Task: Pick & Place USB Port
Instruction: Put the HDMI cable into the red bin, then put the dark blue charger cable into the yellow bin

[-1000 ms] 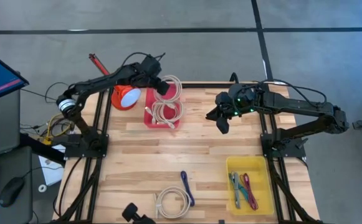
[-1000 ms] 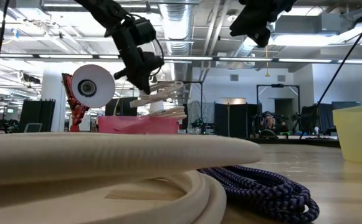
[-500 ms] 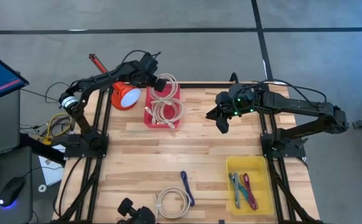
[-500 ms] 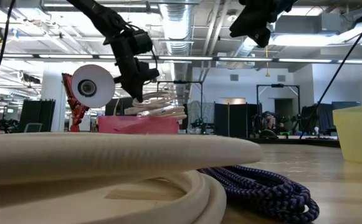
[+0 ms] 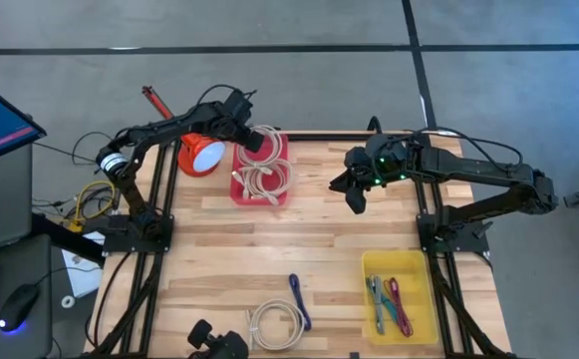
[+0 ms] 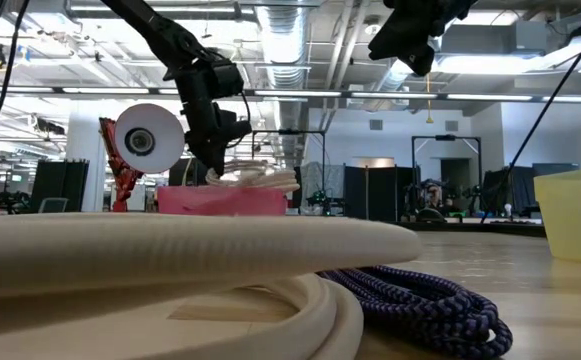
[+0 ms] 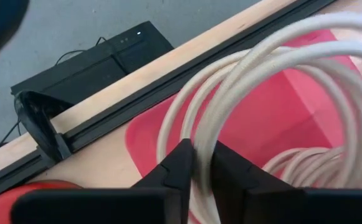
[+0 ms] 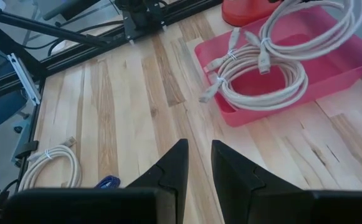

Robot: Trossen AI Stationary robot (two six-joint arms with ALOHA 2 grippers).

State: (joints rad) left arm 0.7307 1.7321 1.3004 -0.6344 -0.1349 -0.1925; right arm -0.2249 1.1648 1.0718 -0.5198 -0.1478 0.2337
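White coiled cable (image 5: 269,141), clamped in the left gripper (image 5: 252,141), had dropped from above into the pink bin (image 5: 237,188); release looked next; right gripper (image 5: 355,196) waited mid-table, jaws narrowly apart

Cream cables (image 5: 265,176) in a pink bin (image 5: 239,189) — yellow bin (image 5: 369,299), purple cord (image 5: 298,297).

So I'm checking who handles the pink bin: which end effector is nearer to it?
Left. The left end effector is over the pink bin, gripping a white cable; the right end effector hovers off beside it.
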